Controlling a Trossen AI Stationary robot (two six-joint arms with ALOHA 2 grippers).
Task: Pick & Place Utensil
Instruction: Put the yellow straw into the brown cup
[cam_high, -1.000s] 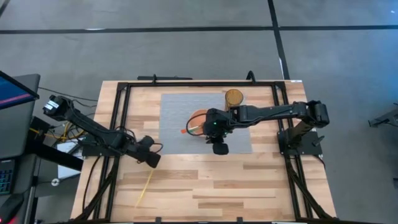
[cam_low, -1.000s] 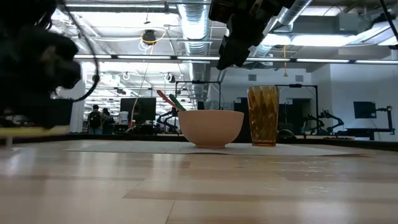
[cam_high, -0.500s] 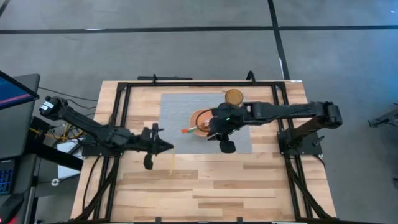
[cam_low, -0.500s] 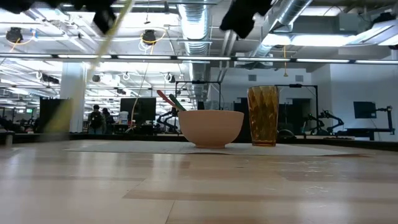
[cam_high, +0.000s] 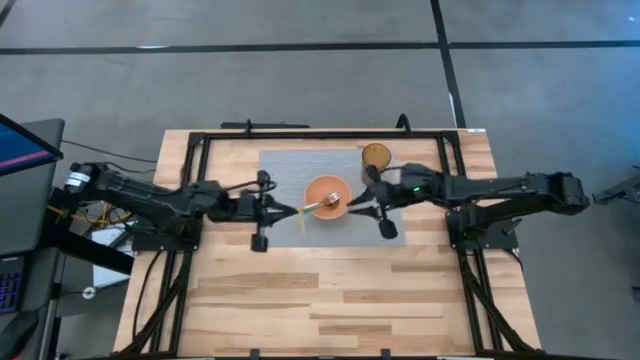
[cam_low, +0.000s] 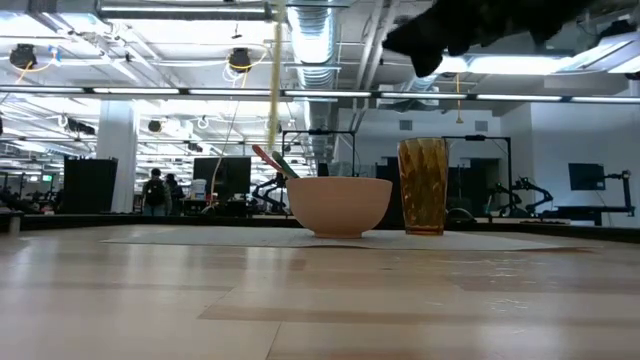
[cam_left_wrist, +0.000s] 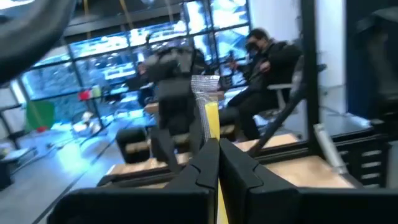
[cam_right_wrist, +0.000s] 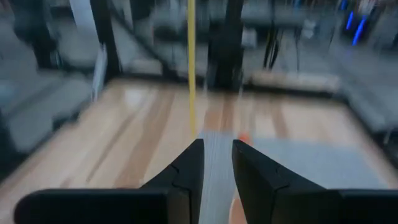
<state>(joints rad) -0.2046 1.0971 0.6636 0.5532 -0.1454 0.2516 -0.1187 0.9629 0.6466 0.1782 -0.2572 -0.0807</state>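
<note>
A thin yellow utensil (cam_low: 272, 100) hangs upright just left of the orange bowl (cam_high: 326, 195), also seen as a yellow utensil (cam_right_wrist: 191, 62) in the right wrist view. My left gripper (cam_high: 290, 211) reaches in from the table's left and is shut on it. The bowl (cam_low: 338, 203) stands on the grey mat (cam_high: 280, 175) with red and green handles (cam_low: 270, 160) sticking out over its rim. An amber cup (cam_low: 424, 186) stands behind it to the right. My right gripper (cam_high: 362, 203) hovers open beside the bowl's right side, high in the low view (cam_low: 440, 35). My left gripper pinches the yellow utensil's shaft (cam_left_wrist: 211, 121) between its two fingers (cam_left_wrist: 202, 165), which lie across it and come roughly level from the table's left. The utensil is lifted clear of the table and hangs upright. Yellow shows on both sides of the fingertips.
The mat lies at the table's far middle, with the cup (cam_high: 376, 155) at its far right corner. Black frame rails (cam_high: 195, 180) run along the left, right and far sides. The near half of the wooden table (cam_high: 330, 300) holds nothing.
My left gripper has taken the yellow utensil off the near-left table, raised it and swung it right toward the bowl. The utensil has gone from lying low to hanging upright. My right gripper has drawn back from over the bowl toward the table's right edge.
</note>
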